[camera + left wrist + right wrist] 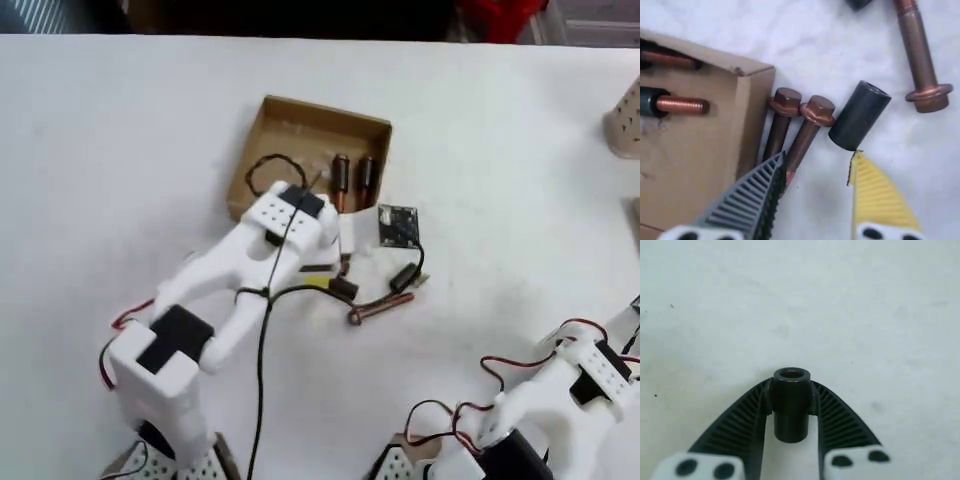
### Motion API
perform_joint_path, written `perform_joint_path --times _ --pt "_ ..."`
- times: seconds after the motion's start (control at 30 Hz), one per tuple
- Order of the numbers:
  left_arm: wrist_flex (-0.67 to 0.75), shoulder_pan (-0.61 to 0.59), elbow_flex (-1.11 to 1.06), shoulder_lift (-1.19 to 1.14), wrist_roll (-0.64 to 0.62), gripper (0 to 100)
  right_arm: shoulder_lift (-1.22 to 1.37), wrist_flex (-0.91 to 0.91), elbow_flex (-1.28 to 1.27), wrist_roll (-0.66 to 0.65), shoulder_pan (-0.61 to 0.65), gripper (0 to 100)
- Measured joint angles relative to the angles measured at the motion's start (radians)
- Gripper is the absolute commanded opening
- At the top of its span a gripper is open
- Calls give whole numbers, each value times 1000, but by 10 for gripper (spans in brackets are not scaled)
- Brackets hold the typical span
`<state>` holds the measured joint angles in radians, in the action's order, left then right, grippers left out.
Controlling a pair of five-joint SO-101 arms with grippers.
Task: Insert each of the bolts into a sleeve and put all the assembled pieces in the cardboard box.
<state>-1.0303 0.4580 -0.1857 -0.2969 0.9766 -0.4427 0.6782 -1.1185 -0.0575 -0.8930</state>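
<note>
Right fingers [747, 422] gripping sleeve [790, 405], left fingers [752, 197] parted over bolts [807, 127]

A white bench [520, 300] with faint grey smudges spans the high view under soft, even light. Beyond its far edge runs a dark strip [300, 15], with a red object [500, 18] at 1 o'clock and pale slats [40, 15] at 11 o'clock. A tan perforated piece [625, 122] sits at 2 o'clock.
</note>
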Motion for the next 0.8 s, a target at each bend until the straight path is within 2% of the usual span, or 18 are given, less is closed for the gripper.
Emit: perform_joint_path --times 0.3,0.43,0.53,0.8 --pt "103 3 37 -115 -17 165 0 0 0 0 0 17" --pt "9 0 178 -203 -17 164 0 0 0 0 0 17" --pt "-52 0 244 -236 -17 127 0 0 0 0 0 17" --pt "-215 17 252 -238 -17 110 0 0 0 0 0 17"
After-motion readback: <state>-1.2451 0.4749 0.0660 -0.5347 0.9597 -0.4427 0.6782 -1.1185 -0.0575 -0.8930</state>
